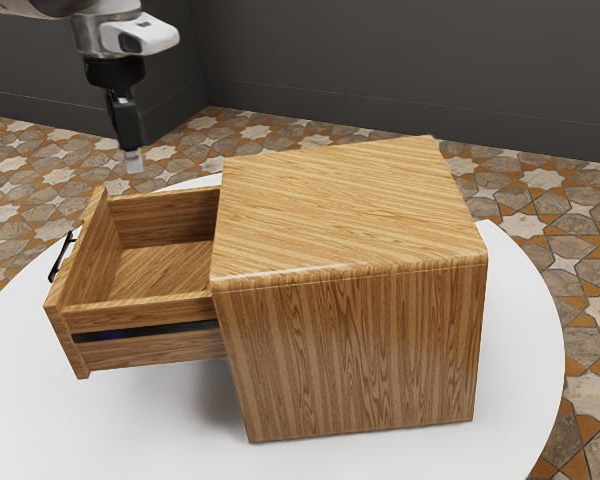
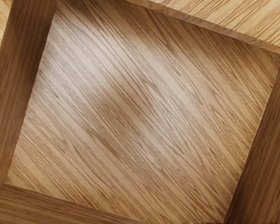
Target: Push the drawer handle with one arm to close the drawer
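Exterior view: cabinet (image 1: 355,350) stands on table (image 1: 520,320), drawer (image 1: 145,350) open, claw (image 1: 133,161) above, opening and hold I cannot tell.

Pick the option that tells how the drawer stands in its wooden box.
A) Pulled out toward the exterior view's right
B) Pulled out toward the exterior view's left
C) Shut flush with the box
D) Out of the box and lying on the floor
B: the drawer juts from the wooden box toward the exterior view's left, its inside in plain sight and its black handle out at that end.
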`<action>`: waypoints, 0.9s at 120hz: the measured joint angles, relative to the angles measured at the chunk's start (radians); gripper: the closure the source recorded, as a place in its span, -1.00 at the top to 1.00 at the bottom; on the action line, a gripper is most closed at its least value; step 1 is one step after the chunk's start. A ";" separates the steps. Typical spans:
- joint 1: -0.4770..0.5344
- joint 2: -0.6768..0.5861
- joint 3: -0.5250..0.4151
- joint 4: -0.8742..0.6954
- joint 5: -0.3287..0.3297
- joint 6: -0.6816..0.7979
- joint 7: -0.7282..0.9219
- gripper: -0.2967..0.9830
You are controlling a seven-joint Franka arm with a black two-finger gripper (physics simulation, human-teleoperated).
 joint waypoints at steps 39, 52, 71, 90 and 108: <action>0.044 -0.154 -0.062 0.115 -0.041 -0.015 0.138 0.53; 0.093 -0.194 -0.071 0.098 -0.077 -0.072 0.208 0.53; 0.215 -0.364 0.016 -0.213 0.004 -0.105 0.320 0.22; 0.222 -0.495 0.090 -0.580 0.072 0.041 0.439 -0.29; 0.228 -0.493 0.100 -0.720 0.107 0.228 0.523 -0.53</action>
